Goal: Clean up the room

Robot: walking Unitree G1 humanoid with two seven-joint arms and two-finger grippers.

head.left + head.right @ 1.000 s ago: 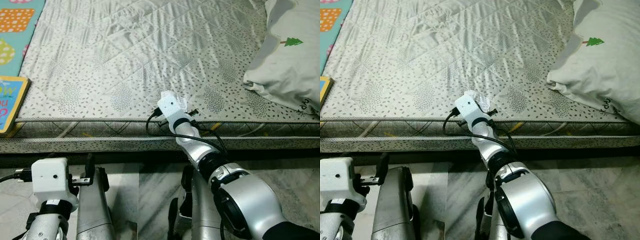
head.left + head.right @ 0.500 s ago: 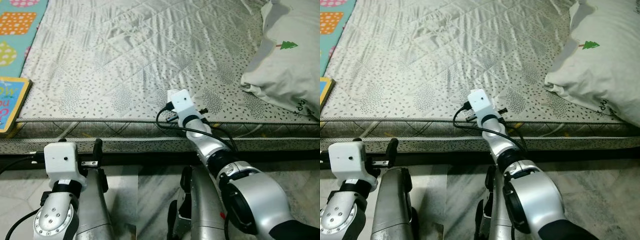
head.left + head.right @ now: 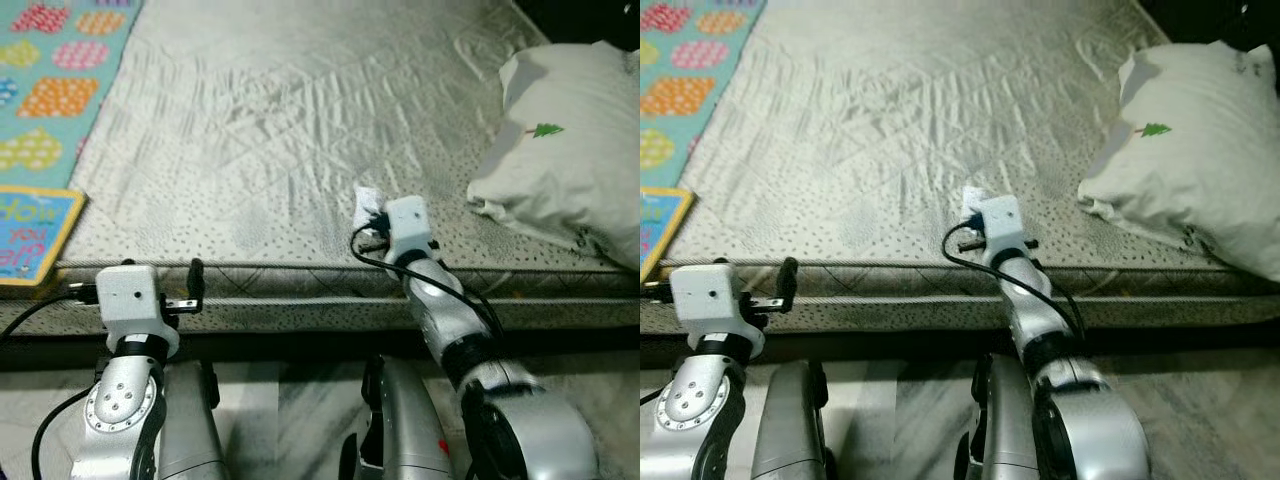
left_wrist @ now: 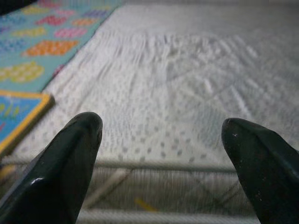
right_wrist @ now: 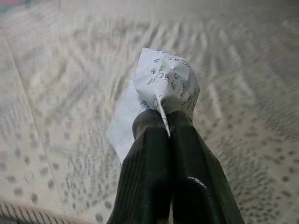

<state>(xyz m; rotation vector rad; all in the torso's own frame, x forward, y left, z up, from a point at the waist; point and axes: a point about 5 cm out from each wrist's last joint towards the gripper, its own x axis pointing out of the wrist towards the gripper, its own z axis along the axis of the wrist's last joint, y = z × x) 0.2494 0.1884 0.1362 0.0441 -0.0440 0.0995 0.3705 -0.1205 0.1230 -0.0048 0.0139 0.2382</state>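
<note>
Ok so my right gripper (image 5: 166, 122) is pinching a crumpled paper scrap (image 5: 164, 84), center of frame, just above the mattress (image 3: 260, 120) near its front edge. Paper's super light & soft, prob crushes easily, so holding it by a folded corner works imo. Left gripper (image 4: 163, 154) is spread wide w/ nothing in it, lower left.

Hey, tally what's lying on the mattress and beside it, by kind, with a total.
Pillow: 1
Crumpled paper: 1, pinched in the right gripper
Book: 1
Play mat: 1
Total: 4
</note>
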